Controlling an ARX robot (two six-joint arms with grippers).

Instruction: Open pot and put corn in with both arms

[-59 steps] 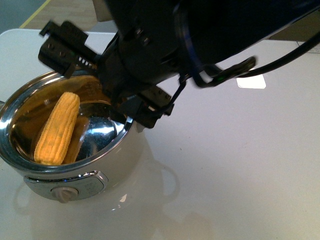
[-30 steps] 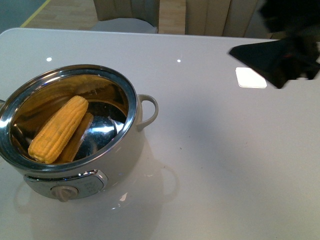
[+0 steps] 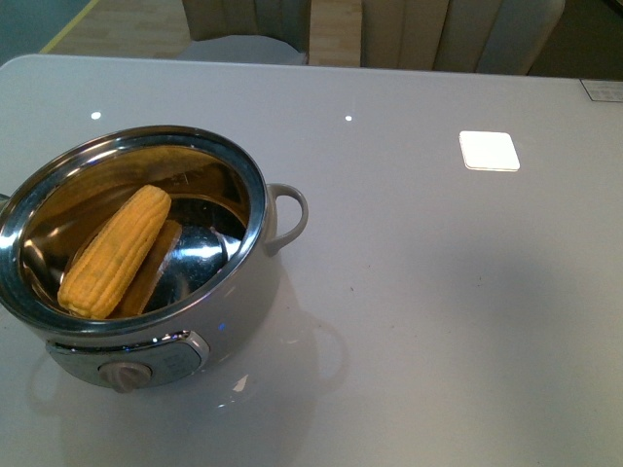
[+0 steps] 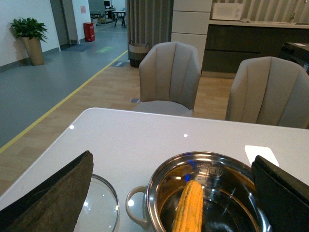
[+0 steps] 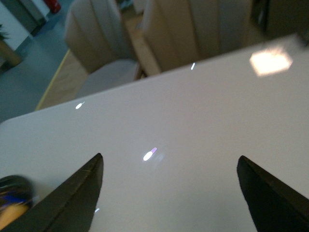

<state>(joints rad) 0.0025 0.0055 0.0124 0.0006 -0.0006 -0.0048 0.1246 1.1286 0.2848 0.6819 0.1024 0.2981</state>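
Both grippers hang with fingers spread wide and empty: the left gripper (image 4: 171, 193) short of the open pot (image 3: 255, 185), the right gripper (image 5: 171, 193) over bare counter (image 3: 438, 292). Inside the pot's steel bowl, the corn (image 3: 114, 251) lies slanted. A glass lid (image 4: 102, 205) rests beside the pot.

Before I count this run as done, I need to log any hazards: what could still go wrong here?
1. The corn leans against the pot wall rather than lying flat, so a nudge could roll it.
2. The glass lid lies on the table right beside the pot, in front of the open left gripper; a careless move could knock it.
3. The right wrist view is blurred, so the open right gripper seems to be moving; a swing back could clip the pot's handle.
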